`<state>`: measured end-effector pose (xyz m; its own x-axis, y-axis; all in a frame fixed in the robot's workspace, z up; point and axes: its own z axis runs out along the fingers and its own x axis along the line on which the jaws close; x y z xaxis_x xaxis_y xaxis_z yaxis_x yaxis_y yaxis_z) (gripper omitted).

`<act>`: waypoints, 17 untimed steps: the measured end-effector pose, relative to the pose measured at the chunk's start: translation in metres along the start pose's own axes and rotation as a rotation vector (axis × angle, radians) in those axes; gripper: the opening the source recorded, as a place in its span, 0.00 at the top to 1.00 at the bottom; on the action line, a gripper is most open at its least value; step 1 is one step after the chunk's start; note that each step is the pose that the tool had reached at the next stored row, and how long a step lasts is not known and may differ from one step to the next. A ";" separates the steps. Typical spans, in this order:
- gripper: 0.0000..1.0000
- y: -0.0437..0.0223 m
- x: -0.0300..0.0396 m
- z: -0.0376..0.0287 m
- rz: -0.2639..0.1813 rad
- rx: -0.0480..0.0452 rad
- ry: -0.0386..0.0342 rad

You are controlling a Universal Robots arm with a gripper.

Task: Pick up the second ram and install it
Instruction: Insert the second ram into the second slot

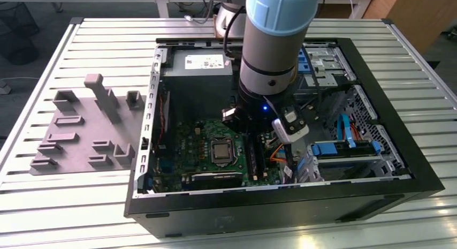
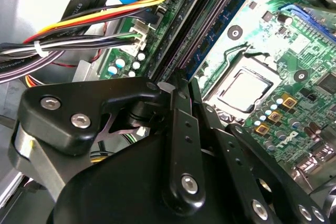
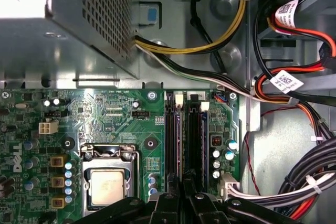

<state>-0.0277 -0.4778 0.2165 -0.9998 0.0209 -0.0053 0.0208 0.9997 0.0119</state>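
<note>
Pincer [image 2: 176, 90] black linkage fills the near foreground in the second wrist view, fingers drawn together, tips down at the memory slots [image 3: 185, 140]. Second ram [image 2: 212, 30] sits edge-up in a slot directly ahead of the tips; can't tell if the fingers actually clamp it. CPU socket [image 3: 107, 184] just beside the pincer, cable bundle [image 3: 294, 182] on the other side. Grey holder block [image 1: 89, 128] well apart, on the surface [image 1: 107, 40] outside the PC case [image 1: 400, 136].
</note>
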 end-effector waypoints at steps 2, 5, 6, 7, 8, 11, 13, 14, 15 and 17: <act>0.86 0.0000 0.0001 0.0002 0.000 0.0002 0.0002; 0.86 0.0000 0.0001 0.0009 0.000 0.0000 0.0006; 0.86 0.0001 0.0001 0.0013 0.000 -0.0002 0.0008; 0.86 0.0001 0.0001 0.0017 0.000 -0.0001 0.0011; 0.86 0.0000 0.0001 0.0021 0.000 0.0000 0.0013; 0.86 0.0000 0.0001 0.0024 0.000 0.0003 0.0016; 0.86 0.0000 0.0001 0.0025 0.000 0.0001 0.0016; 0.86 0.0000 0.0001 0.0025 -0.001 0.0001 0.0016; 0.86 0.0000 0.0001 0.0025 0.000 0.0000 0.0015; 0.86 0.0001 0.0000 0.0022 -0.001 -0.0004 0.0015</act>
<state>-0.0278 -0.4777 0.2143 -0.9998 0.0203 -0.0039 0.0203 0.9997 0.0123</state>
